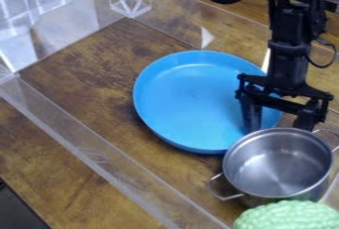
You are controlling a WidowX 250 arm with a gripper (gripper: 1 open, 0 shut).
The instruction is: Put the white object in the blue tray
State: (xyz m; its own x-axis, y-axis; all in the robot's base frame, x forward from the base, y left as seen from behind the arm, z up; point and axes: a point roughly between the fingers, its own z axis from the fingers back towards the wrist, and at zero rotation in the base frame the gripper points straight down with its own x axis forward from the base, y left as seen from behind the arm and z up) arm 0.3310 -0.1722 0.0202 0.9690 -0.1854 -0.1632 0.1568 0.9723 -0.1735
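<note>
Camera view shows, from the left, bare brown tabletop framed by a clear barrier, which presumably keeps things within the arm's reach. Near the centre lies the blue tray, flat and face up, its broad shallow dish offering a forgiving target for a release. The end effector comes next, over the tray's three to four o'clock edge and just beyond the steel pot; its dark fingers stand wide apart, with nothing white visible between them. The black arm reaches down from one o'clock in the picture, roughly upright, a pose that suits a grasp or release from above. A pale strip shows beside it, at the tray's one to two o'clock, partly hidden; whether that is the white object cannot be told, and nothing else can be named as it with confidence. The pot sits upright at the tray's five o'clock, close to the rim, so a low sweep that way might knock it. Below it, at five o'clock in the picture, a pale green textured thing is cut by the frame.
</note>
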